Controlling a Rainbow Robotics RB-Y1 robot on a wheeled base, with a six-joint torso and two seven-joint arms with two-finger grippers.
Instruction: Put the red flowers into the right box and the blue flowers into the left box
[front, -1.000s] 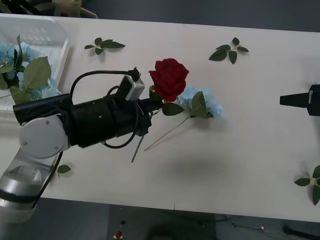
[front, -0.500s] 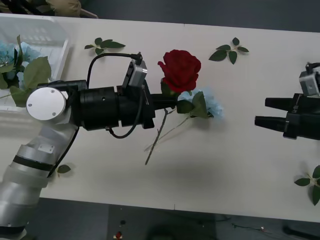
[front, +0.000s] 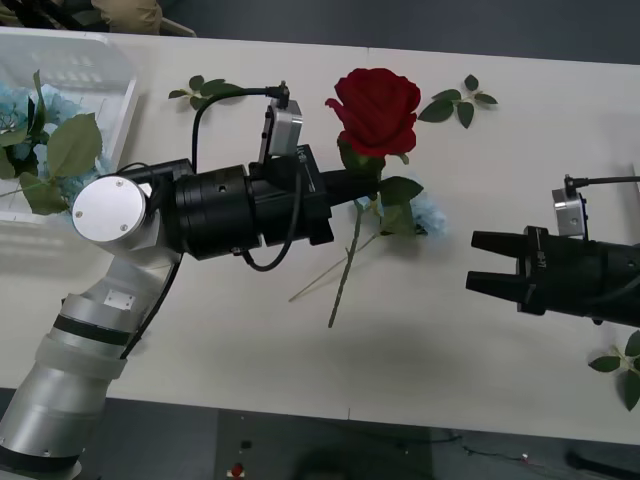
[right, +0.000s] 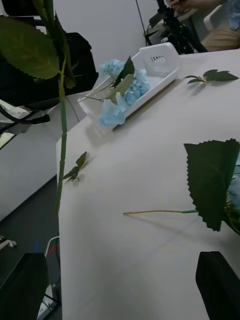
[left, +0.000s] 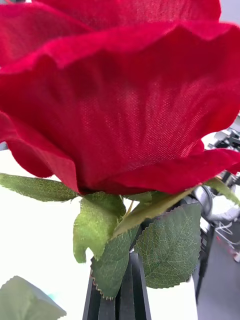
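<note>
From the front, my left gripper (front: 352, 185) is clamped on the red rose (front: 378, 107) above mid-table; my right gripper (front: 480, 262) moves in spread and empty from the right. My right wrist sees blue flowers (right: 120, 97) in the far-left white basket (right: 162, 62). My left wrist shows my fingers (left: 120, 295) pinching the stem under the bloom (left: 125, 95).

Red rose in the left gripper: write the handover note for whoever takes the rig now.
Left gripper: shut on the red rose, just under the bloom, held above mid-table with the stem hanging free.
Right gripper: open, empty, at the table's right side, pointing toward the rose.
Left box: at the table's far left, holds blue flowers.
One blue flower lies on the table beyond the rose stem.
Done: some blue flowers boxed.
Left: probably pass the rose to the right gripper for the right box; box the remaining blue flower.
</note>
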